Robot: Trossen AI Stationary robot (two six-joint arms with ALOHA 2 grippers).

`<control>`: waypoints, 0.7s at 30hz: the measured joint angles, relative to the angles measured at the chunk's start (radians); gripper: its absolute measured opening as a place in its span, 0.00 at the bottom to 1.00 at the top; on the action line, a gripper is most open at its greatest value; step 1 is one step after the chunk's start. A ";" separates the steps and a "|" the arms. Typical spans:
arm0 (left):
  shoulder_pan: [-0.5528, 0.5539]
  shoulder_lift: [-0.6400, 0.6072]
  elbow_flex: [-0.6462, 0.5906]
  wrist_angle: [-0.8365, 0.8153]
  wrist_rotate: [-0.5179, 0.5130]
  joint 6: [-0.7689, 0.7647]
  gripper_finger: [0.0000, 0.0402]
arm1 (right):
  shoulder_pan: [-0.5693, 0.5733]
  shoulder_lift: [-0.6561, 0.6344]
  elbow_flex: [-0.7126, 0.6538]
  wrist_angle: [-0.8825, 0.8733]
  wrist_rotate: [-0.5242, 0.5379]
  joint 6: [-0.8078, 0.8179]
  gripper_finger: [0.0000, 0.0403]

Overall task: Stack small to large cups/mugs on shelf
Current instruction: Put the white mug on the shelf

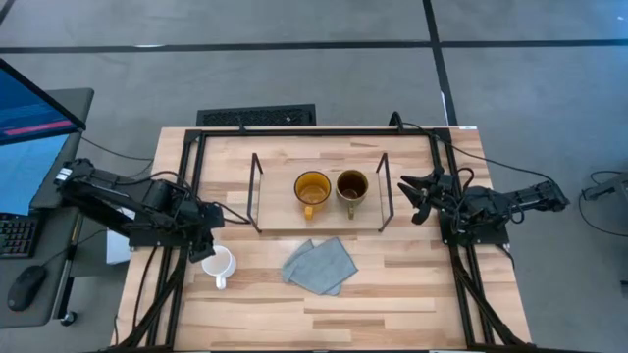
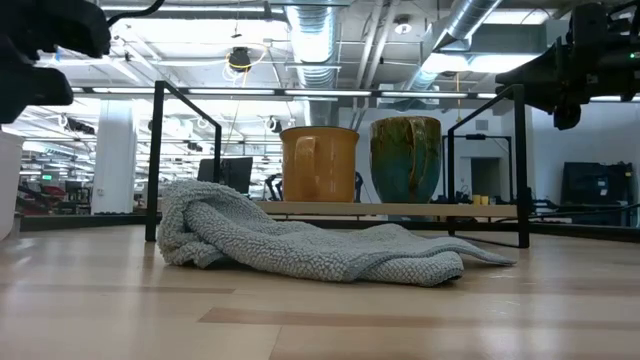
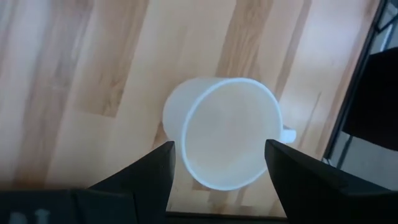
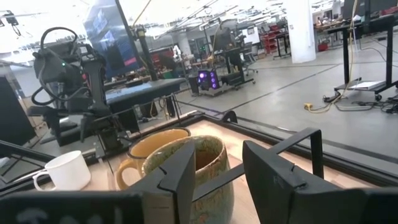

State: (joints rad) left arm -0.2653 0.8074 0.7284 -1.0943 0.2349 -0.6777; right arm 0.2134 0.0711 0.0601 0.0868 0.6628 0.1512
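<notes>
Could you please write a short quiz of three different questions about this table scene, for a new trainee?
1. True or false: the small white ceramic mug already stands on the low light-wood shelf.
2. Which mug on the shelf is nearer the right tool? A) the yellow-amber glazed mug B) the olive-brown glazed mug
3. Fill in: the crumpled grey-blue cloth lies on the ___, in front of the shelf.

Key:
1. False; it stands on the wooden tabletop, below the open left tool.
2. B
3. tabletop
</notes>
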 joint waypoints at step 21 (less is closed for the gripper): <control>0.000 0.000 0.000 0.011 0.010 -0.169 0.60 | 0.000 0.000 0.000 0.003 0.000 -0.001 0.38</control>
State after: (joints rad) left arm -0.2653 0.8070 0.7284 -1.0828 0.2451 -0.8467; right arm 0.2134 0.0711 0.0601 0.0898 0.6628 0.1501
